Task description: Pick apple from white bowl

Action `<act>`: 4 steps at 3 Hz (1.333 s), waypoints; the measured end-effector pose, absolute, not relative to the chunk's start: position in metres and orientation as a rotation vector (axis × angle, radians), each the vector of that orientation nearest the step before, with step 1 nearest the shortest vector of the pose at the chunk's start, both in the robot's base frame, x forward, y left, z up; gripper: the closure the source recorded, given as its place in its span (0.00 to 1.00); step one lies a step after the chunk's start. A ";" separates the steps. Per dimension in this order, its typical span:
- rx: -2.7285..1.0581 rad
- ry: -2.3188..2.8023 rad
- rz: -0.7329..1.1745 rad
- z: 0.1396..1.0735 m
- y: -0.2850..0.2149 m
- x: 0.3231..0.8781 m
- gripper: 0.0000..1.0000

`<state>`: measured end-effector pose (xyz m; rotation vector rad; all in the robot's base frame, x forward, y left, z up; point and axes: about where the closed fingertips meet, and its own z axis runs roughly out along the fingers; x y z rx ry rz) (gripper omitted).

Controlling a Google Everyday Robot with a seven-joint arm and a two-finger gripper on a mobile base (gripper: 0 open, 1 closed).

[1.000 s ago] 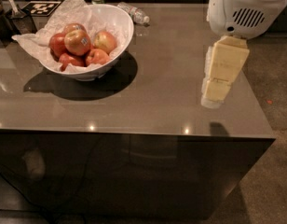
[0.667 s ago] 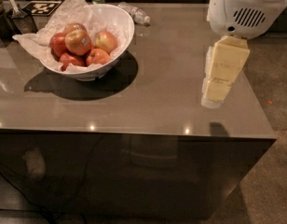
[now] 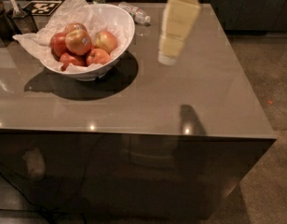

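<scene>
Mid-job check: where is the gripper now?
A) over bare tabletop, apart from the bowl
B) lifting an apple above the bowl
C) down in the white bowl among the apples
A: the gripper hangs over bare table, apart from the white bowl and its apples.

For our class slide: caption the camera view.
Gripper hangs above the counter, apart from a white bowl of apples.

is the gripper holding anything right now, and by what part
Nothing. The gripper hangs above the table, right of the bowl and apart from it; the apples lie in the bowl.
</scene>
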<state>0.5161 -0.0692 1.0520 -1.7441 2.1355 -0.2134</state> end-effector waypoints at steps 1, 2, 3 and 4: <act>-1.790 2.077 -0.222 1.057 -0.032 0.547 0.00; -1.779 2.030 -0.216 1.062 -0.018 0.555 0.00; -1.799 1.968 -0.148 1.060 0.011 0.565 0.00; -1.833 1.928 -0.127 1.058 0.049 0.585 0.00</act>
